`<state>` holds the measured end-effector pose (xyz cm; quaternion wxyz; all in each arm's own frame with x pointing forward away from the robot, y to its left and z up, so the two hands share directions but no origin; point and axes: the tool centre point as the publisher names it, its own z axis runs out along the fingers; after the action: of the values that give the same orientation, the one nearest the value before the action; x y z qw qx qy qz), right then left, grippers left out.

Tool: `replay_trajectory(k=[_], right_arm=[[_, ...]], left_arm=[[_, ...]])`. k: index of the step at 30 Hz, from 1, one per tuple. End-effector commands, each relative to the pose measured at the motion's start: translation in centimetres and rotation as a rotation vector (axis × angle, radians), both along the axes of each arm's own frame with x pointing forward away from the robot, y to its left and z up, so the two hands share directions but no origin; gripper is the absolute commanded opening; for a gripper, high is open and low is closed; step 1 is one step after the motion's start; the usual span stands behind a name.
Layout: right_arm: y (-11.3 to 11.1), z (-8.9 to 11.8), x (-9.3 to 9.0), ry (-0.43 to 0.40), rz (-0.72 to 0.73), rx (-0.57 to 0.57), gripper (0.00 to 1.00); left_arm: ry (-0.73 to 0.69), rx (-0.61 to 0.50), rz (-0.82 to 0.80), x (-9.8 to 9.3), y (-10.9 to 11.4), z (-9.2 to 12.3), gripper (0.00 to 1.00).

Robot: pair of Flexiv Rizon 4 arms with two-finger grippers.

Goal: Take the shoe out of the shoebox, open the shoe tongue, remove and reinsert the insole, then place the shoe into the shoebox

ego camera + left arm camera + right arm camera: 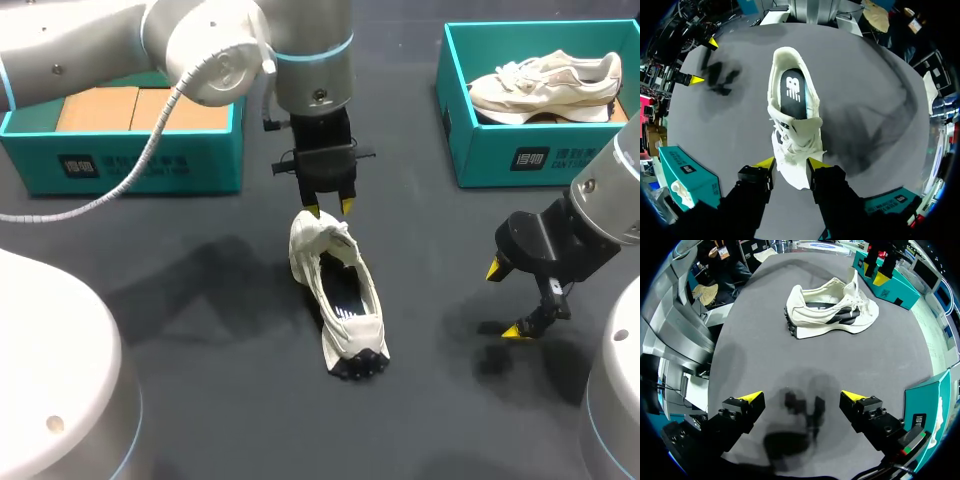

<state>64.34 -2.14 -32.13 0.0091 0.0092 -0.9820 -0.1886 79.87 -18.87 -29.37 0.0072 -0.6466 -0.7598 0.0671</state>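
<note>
Shoe (338,300): on its sole at the middle of the table (200,400), outside the shoebox (500,150), dark insole showing.
My left pincer (328,209): open, tips flanking the toe end.
My right pincer (505,300): spread wide, holding nothing, off to the shoe's side.

Head camera is fixed above and behind, angled down on the table (200,330), mid-range. Left wrist camera is pointed steeply down, close over the toe end of the shoe (790,145). Right wrist camera is held low, further off, facing the shoe side-on. Shoe is covered by all three views.
</note>
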Motion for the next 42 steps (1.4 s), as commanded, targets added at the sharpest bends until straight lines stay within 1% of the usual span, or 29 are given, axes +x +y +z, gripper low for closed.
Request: replay_trajectory(k=[1,8,14,19,21,26,29,32,37,40,42], right_arm=[[0.0,0.0,-0.2,-0.003,-0.002,-0.002,1.0],[0.0,0.0,-0.2,-0.003,-0.002,-0.002,1.0],[0.0,0.0,-0.2,-0.003,-0.002,-0.002,1.0],[0.0,0.0,-0.2,-0.003,-0.002,-0.002,1.0],[0.0,0.0,-0.2,-0.003,-0.002,-0.002,1.0],[0.0,0.0,-0.2,-0.003,-0.002,-0.002,1.0],[0.0,0.0,-0.2,-0.003,-0.002,-0.002,1.0],[0.0,0.0,-0.2,-0.003,-0.002,-0.002,1.0],[0.0,0.0,-0.2,-0.003,-0.002,-0.002,1.0],[0.0,0.0,-0.2,-0.003,-0.002,-0.002,1.0],[0.0,0.0,-0.2,-0.003,-0.002,-0.002,1.0]], left_arm=[[0.007,-0.009,-0.008,-1.0,-0.4,-1.2,0.37],[0.038,-0.015,-0.026,-3.3,-0.7,-2.5,0.35],[0.071,-0.013,-0.035,-5.2,-1.2,-3.7,0.29],[0.083,-0.018,-0.032,-6.5,-1.3,-4.7,0.3],[0.074,-0.019,-0.03,-6.7,-1.3,-4.5,0.3],[0.034,-0.05,-0.023,-6.4,-0.8,-2.3,0.29],[0.03,-0.057,-0.018,-6.2,-0.8,-2.0,0.29],[0.042,-0.05,-0.017,-6.7,-1.1,-3.3,0.27],[0.04,-0.017,-0.039,-8.2,-1.7,-6.0,0.25],[0.06,-0.015,-0.033,-8.8,-1.8,-6.8,0.24],[0.066,-0.016,-0.033,-8.9,-1.8,-6.9,0.24]])
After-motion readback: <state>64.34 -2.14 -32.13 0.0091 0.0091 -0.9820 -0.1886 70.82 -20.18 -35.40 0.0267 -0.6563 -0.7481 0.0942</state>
